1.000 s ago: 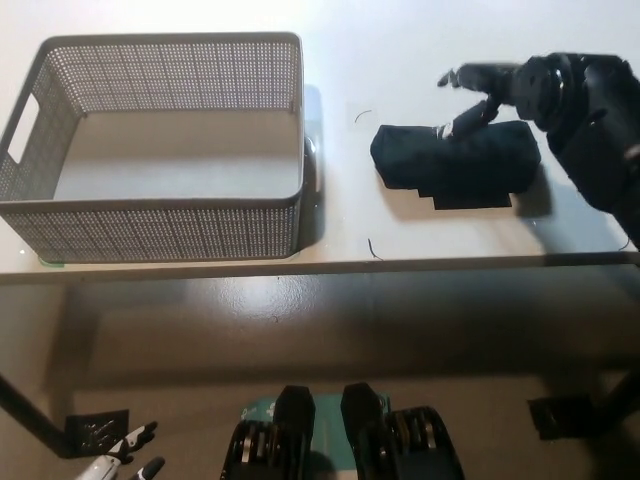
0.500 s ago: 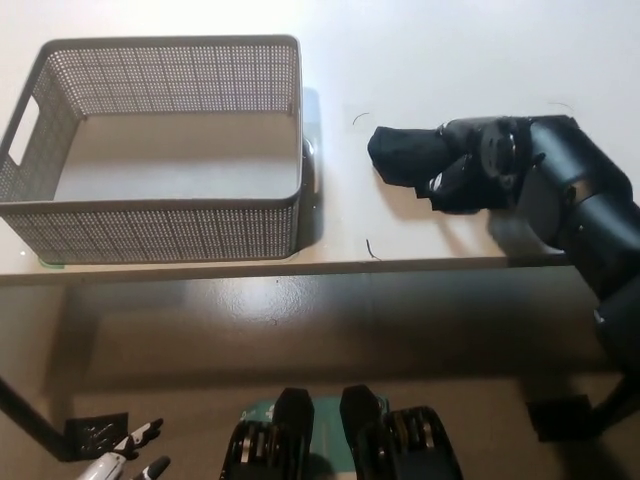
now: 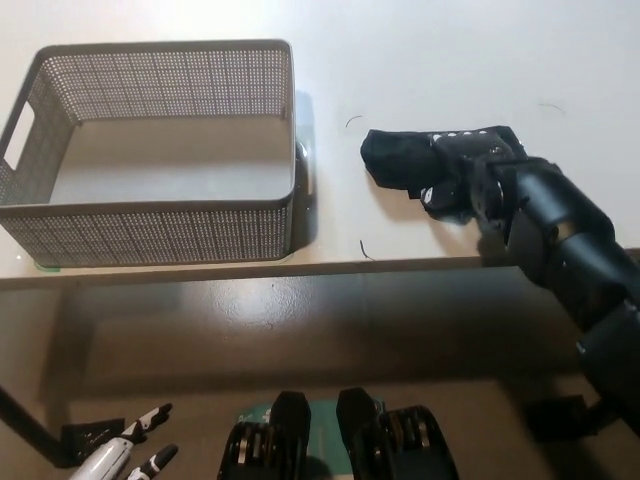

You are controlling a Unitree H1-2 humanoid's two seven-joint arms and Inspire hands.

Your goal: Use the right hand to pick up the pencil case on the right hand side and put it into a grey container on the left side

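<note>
So a second ago the black right hand (image 3: 470,180) was hovering over the far end of the pencil case (image 3: 400,160) with its fingers spread, and now it's come right down on top of it, covering the whole right half so only the left end of the case pokes out. From where I'm standing it looks like the fingers are only starting to close over the case, so I wouldn't call that a grasp yet, though it's black on black and hard to be totally sure. The case is still sitting on the white table (image 3: 450,60), a bit right of the middle, hasn't been lifted as far as I can tell. So the pickup is basically at the closing stage, and the carry over to the left is all still to do. The grey container (image 3: 160,215) is on the left part of the table, empty inside, well apart from the case with bare tabletop between them. The one thing in the way is the basket's near-side wall on the right, which the hand will have to clear by lifting first. The white left hand (image 3: 125,460) is just hanging low at the bottom left, fingers apart, holding nothing.
</note>
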